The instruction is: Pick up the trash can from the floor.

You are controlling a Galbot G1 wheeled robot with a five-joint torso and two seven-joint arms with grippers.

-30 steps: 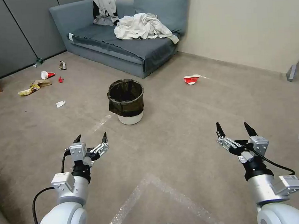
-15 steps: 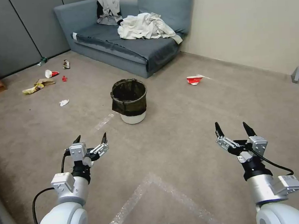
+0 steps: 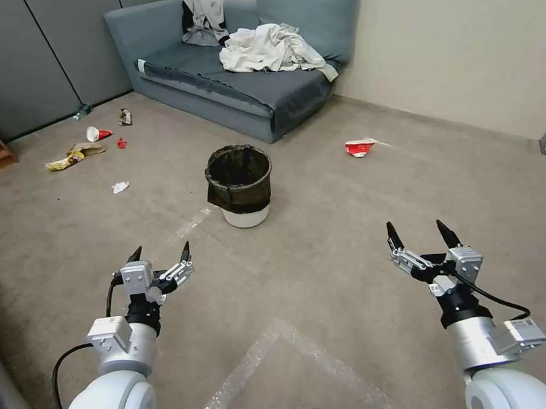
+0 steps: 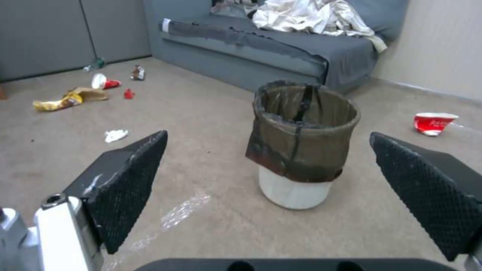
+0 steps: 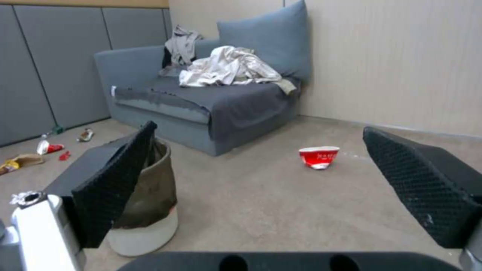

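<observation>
— What has changed in the last second?

— Mostly my viewpoint. The whole scene has slid a little rightward in my head view: the sofa (image 3: 241, 53), the litter (image 3: 75, 155) by the far wall and the trash can (image 3: 240, 186) all shifted together, so I judge that my base or head moved, not the things. The can looks a touch nearer and more centred than a second ago.

— Where is the can now?

— Upright on the floor (image 3: 325, 269), ahead of me and between my two arms, well apart from both. Its dark bag is folded over the rim, with the white base showing beneath. A crushed red cup (image 3: 360, 147) lies farther off, toward the wall on my right.

— And your jaws?

— My left gripper (image 3: 160, 255) hangs low in front of me with its jaws spread wide and nothing between them; in my left wrist view the can sits framed between the two pads (image 4: 128, 184). My right gripper (image 3: 420, 236) is likewise wide open and empty, held out on the other side. Both have barely moved against my body.

— So what does that mean for the pick?

— I judge I am in the approach. Nothing is grasped yet, and the can is beyond reach, so the gap has to close first.
</observation>
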